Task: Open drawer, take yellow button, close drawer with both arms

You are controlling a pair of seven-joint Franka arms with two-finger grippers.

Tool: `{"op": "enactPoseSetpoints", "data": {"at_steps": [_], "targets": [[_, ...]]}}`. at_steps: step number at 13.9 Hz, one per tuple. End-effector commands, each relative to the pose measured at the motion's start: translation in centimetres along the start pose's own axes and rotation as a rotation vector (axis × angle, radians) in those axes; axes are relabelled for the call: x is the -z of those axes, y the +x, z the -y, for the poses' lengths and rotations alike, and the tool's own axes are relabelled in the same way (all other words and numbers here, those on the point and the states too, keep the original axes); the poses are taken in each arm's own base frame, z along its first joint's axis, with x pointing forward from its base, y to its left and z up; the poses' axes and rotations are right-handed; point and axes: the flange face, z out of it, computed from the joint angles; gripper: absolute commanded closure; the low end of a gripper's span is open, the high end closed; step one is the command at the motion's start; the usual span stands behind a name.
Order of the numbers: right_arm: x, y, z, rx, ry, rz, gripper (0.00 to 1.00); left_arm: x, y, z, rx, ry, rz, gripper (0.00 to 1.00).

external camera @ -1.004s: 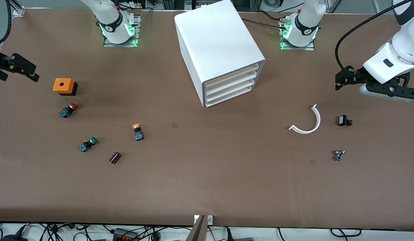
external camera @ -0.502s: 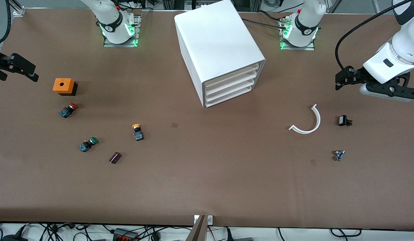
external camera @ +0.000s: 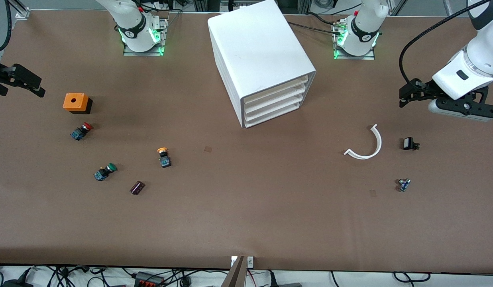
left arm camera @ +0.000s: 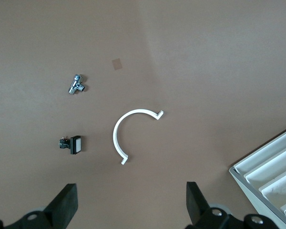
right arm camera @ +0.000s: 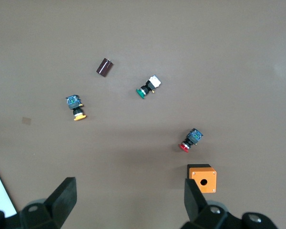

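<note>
Tabletop button (external camera: pixel 163 153) apart from right end effector (external camera: pixel 19 81)

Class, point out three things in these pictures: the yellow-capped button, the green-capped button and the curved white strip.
yellow-capped button (external camera: pixel 163 155), front view, on its dark body.
green-capped button (external camera: pixel 105 171), front view, on its middle.
curved white strip (external camera: pixel 377 146), front view, on the arc's bend.

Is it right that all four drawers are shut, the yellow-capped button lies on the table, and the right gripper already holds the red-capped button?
Not quite. The right gripper holds nothing: its fingers are open above the table, and the red-capped button lies alone, as the right wrist view shows. The drawers are indeed shut and the yellow-capped button lies on the table.
</note>
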Motion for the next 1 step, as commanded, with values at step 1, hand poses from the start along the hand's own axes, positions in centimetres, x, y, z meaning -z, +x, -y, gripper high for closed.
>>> {"op": "enactPoseSetpoints", "data": {"at_steps": [1], "targets": [[0.16, -0.35, -0.36, 0.014, -0.012, 0.007, 0.00, 1.01, -0.41, -0.28, -0.004, -0.004, -0.005, 0.00]]}}
